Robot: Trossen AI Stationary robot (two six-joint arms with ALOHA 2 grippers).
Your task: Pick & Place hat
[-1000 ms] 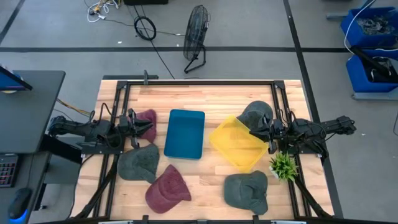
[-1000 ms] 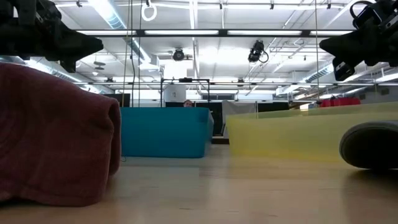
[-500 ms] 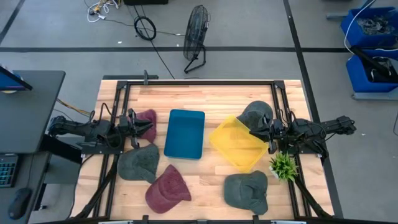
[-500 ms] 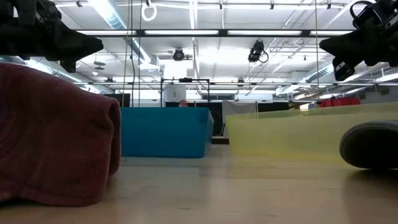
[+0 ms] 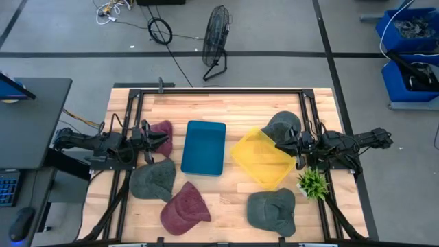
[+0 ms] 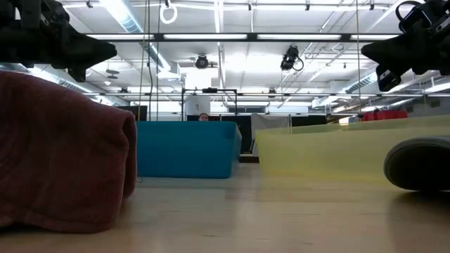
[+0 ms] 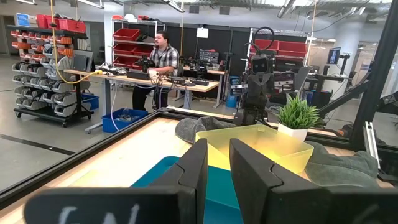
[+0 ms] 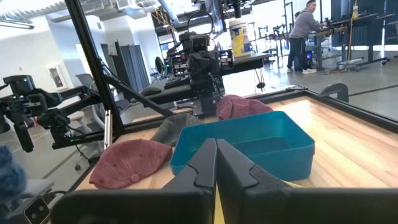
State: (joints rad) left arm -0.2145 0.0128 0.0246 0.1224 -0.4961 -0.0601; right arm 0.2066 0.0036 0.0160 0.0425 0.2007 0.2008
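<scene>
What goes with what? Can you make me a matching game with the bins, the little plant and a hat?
Things:
1. blue bin
2. yellow bin
3. small plant
4. maroon hat

Places:
A. near the table's front edge
B. beside the right arm
C. nearer the left arm
D. next to the right gripper

Pairs: 1-C, 2-D, 3-B, 4-A

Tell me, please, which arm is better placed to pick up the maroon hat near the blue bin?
Probably the left. The left gripper hangs right over the maroon hat beside the blue bin; the right gripper is across the table, by the yellow bin.
</scene>
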